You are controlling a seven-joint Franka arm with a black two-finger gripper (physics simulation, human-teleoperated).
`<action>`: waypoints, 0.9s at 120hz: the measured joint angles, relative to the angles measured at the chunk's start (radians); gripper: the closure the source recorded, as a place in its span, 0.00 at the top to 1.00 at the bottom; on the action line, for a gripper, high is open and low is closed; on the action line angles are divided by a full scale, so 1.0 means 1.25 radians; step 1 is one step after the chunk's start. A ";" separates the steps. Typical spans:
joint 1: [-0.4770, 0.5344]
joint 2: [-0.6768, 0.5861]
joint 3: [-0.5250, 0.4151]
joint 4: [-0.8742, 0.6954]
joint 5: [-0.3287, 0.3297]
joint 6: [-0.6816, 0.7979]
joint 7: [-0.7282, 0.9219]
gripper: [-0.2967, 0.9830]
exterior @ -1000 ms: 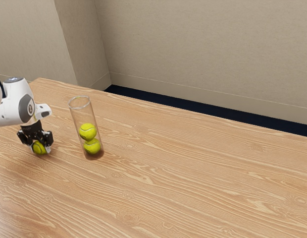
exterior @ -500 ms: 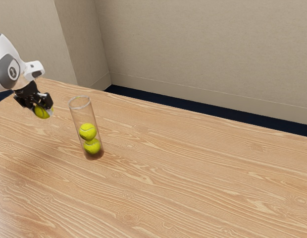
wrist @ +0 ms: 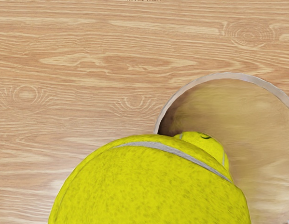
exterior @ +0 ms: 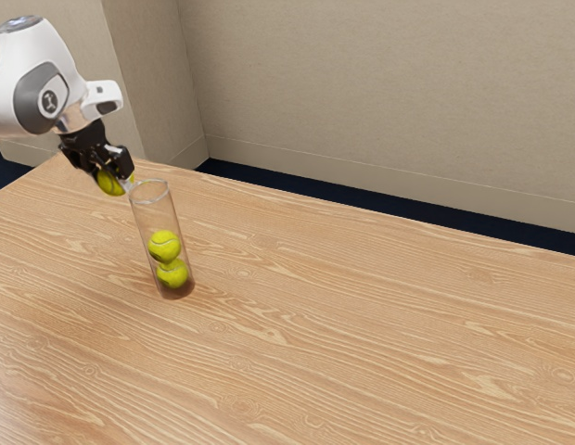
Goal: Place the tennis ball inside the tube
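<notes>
Over the last second we had brought the gripper (exterior: 117, 184) up from low over the table (exterior: 362, 324) and across toward the exterior view's right, and the tennis ball (exterior: 108, 183) had come along with it. Our fingers stood apart by about the ball's width, pressed to it from both sides, so the hold looked sound. The ball was now off the wood and close to the tube (exterior: 165, 215), just to the exterior view's left of its rim. Whether a fingertip touched the glass, we could not tell. The tube had stayed where it was, with the upper ball (exterior: 164, 247) and the lower ball (exterior: 172, 273) stacked inside and room above them. In the wrist view the held ball overlapped only part of the mouth, so we judged ourselves short of centre. For the task, that meant the lift was done and the lining up was under way, with the drop to come. We reckoned the next move called for a little more height and a shift to the exterior view's right before lowering; going down from there, we risked catching the rim and tipping the tube.
</notes>
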 joint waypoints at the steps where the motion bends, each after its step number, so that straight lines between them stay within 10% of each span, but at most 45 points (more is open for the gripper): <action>1: 0.001 0.000 -0.003 0.001 0.004 -0.001 -0.001 0.51; 82: -0.047 0.007 -0.078 0.031 0.076 -0.034 -0.056 0.72; 108: -0.060 0.026 -0.080 0.240 0.056 -0.214 -0.062 0.75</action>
